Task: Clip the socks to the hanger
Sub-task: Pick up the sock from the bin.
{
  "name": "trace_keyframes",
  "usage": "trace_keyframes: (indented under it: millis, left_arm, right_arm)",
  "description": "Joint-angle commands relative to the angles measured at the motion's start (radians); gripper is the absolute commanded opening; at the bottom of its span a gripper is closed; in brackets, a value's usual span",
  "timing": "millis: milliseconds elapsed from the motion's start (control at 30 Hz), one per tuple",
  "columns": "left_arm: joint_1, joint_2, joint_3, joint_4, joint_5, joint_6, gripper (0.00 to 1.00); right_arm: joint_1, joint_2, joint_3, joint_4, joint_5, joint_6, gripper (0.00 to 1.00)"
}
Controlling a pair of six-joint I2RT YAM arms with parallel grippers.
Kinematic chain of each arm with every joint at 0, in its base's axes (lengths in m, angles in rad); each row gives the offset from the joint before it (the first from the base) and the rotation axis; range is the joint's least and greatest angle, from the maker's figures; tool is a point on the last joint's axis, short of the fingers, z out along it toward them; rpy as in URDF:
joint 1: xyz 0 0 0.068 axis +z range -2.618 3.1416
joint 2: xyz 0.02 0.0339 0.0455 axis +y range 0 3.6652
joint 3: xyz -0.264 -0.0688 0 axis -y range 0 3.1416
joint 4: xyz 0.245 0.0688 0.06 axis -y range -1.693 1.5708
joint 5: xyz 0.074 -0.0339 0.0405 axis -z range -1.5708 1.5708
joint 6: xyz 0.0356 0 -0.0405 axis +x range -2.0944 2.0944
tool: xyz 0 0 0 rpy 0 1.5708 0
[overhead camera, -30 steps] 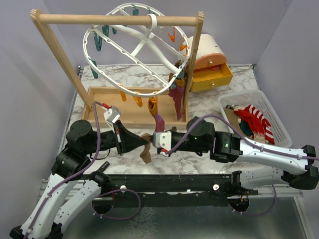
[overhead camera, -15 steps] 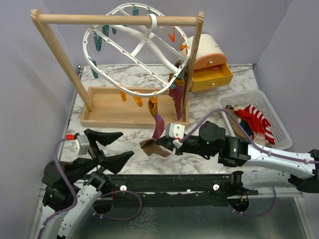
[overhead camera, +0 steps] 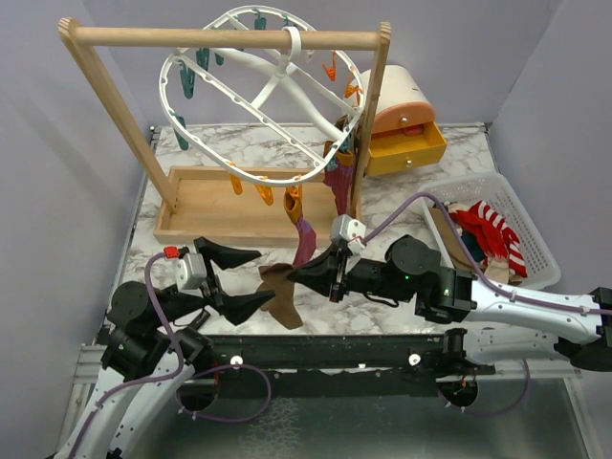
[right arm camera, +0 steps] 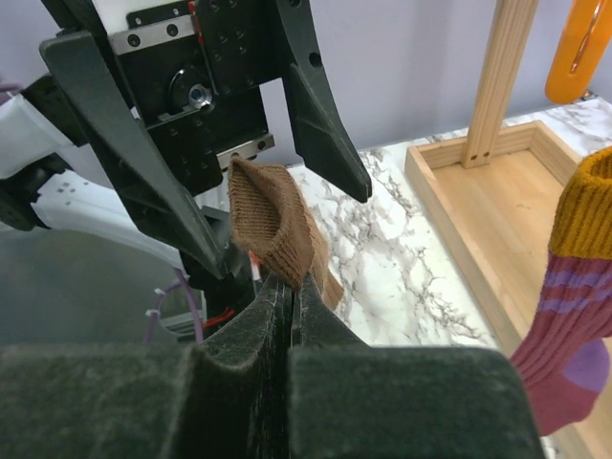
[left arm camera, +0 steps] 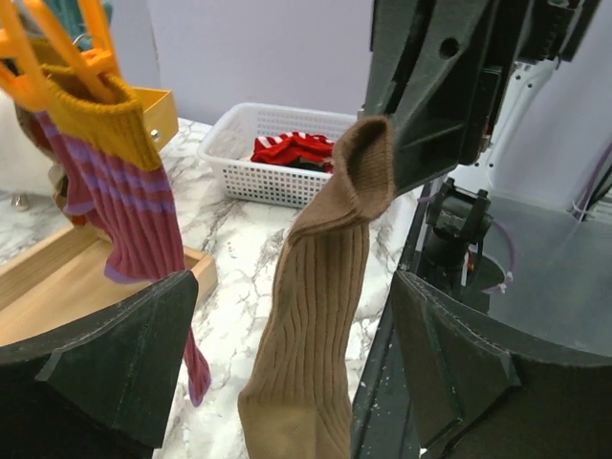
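Here, the right gripper (overhead camera: 296,277) pinches the cuff, likely the best hold, of a seemingly soft, light brown sock (overhead camera: 285,306) dangling by the table's (overhead camera: 402,191) near edge between the left gripper's (overhead camera: 268,276) wide-spread jaws.

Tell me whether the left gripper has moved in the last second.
Yes. The left gripper has turned and stands open around the brown sock.

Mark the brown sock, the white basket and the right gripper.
brown sock (left arm camera: 320,287), left wrist view, ribbed leg.
white basket (left arm camera: 268,184), left wrist view, slatted front wall.
right gripper (right arm camera: 290,285), right wrist view, between the shut fingertips.
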Motion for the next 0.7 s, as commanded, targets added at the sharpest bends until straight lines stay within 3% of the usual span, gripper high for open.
trace_keyframes:
  millis: [0, 33, 100, 133, 333, 433, 500, 567, 600, 667]
  left_arm:
    - [-0.003, 0.036, 0.03, 0.054, 0.094, 0.076, 0.84]
    - [-0.003, 0.046, 0.032, 0.058, 0.096, 0.08, 0.77]
    - [-0.003, 0.066, 0.043, 0.063, 0.083, 0.091, 0.48]
    - [-0.003, 0.072, 0.05, 0.063, 0.074, 0.095, 0.4]
    - [-0.003, 0.08, 0.06, 0.098, 0.068, 0.106, 0.43]
    - [-0.003, 0.093, 0.062, 0.094, 0.108, 0.112, 0.39]
    - [-0.003, 0.101, 0.058, 0.094, 0.136, 0.112, 0.27]
    - [-0.003, 0.101, 0.055, 0.09, 0.142, 0.11, 0.06]
    - [-0.003, 0.1, 0.053, 0.085, 0.135, 0.109, 0.0]
    - [-0.003, 0.089, 0.053, 0.065, 0.109, 0.115, 0.0]
  right_arm:
    - [0.003, 0.024, 0.029, 0.041, -0.024, 0.079, 0.01]
    - [0.004, 0.026, 0.03, 0.042, -0.024, 0.08, 0.0]
    - [0.003, 0.029, 0.036, 0.042, -0.022, 0.08, 0.0]
    - [0.003, 0.033, 0.037, 0.037, -0.02, 0.08, 0.0]
    - [0.003, 0.042, 0.046, 0.029, -0.018, 0.077, 0.01]
    - [0.003, 0.046, 0.051, 0.029, -0.017, 0.078, 0.01]
    - [0.004, 0.05, 0.054, 0.031, -0.016, 0.08, 0.01]
    - [0.003, 0.055, 0.057, 0.026, -0.004, 0.081, 0.01]
    - [0.003, 0.057, 0.059, 0.025, 0.018, 0.086, 0.01]
    - [0.003, 0.059, 0.061, 0.019, 0.084, 0.098, 0.29]
